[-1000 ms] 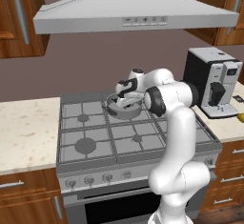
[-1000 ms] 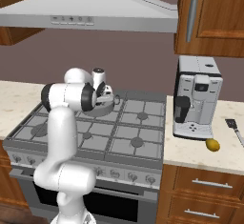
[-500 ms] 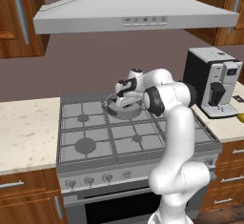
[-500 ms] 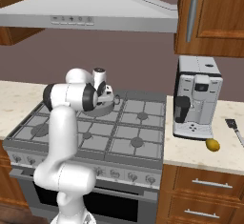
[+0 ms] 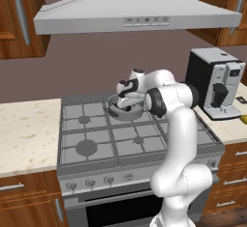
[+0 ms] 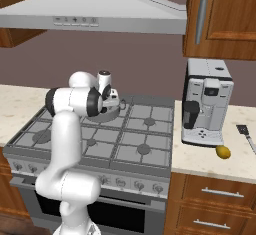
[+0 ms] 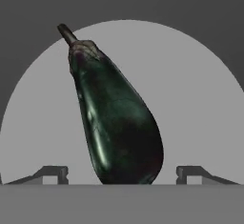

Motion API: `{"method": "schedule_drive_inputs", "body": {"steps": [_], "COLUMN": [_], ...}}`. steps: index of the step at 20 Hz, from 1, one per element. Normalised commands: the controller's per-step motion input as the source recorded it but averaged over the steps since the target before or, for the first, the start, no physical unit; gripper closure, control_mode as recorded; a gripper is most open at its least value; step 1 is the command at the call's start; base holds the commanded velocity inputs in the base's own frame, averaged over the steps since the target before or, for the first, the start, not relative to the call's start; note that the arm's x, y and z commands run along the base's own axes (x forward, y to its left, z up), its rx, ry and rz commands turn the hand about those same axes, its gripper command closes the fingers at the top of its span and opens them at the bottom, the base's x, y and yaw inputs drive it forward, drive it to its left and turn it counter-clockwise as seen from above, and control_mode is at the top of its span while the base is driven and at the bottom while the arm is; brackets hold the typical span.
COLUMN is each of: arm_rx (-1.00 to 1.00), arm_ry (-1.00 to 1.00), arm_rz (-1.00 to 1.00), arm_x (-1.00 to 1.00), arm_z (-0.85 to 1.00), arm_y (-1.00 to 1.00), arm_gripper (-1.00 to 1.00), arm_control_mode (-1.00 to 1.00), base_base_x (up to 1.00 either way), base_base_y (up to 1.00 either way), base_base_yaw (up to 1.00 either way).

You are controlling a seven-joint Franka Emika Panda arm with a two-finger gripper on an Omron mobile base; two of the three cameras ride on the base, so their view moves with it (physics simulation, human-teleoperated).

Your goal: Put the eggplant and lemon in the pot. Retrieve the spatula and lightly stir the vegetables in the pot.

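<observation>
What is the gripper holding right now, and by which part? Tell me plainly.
Nothing. The gripper is open over the pot, its fingertips standing clear on either side of the eggplant, which lies in the pot.

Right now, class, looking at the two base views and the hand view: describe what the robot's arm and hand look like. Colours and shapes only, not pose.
The arm is glossy white, built from thick rounded tubular segments, with dark grey to black bands at the joints. Its hand is a white block with dark parts. In the hand view its two fingertips appear small, dark grey and angular. No cables or markings are visible.
</observation>
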Motion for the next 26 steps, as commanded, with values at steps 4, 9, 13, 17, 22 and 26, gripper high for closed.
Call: {"method": "schedule_drive_inputs", "body": {"steps": [4, 9, 13, 17, 22, 26], "arm_rx": [0.00, 0.00, 0.00, 0.01, 0.00, 0.01], "arm_ry": [0.02, -0.01, -0.10, -0.14, -0.18, -0.15], "arm_rz": [0.00, 0.00, 0.00, 0.00, 0.00, 0.00], "arm_x": [0.00, -0.27, -0.79, -0.96, -1.00, -0.96], "arm_z": [0.10, 0.25, 0.15, 0.37, 0.54, 0.48], "arm_y": [0.00, 0.00, -0.04, -0.07, -0.05, -0.09], "arm_gripper": [-1.00, -1.00, -1.00, -1.00, -1.00, -1.00], "arm_control_mode": [-1.00, -1.00, -1.00, -1.00, -1.00, -1.00], "base_base_x": [0.00, 0.00, 0.00, 0.00, 0.00, 0.00], "base_base_y": [0.00, 0.00, 0.00, 0.00, 0.00, 0.00], "base_base_yaw": [0.00, 0.00, 0.00, 0.00, 0.00, 0.00]}}
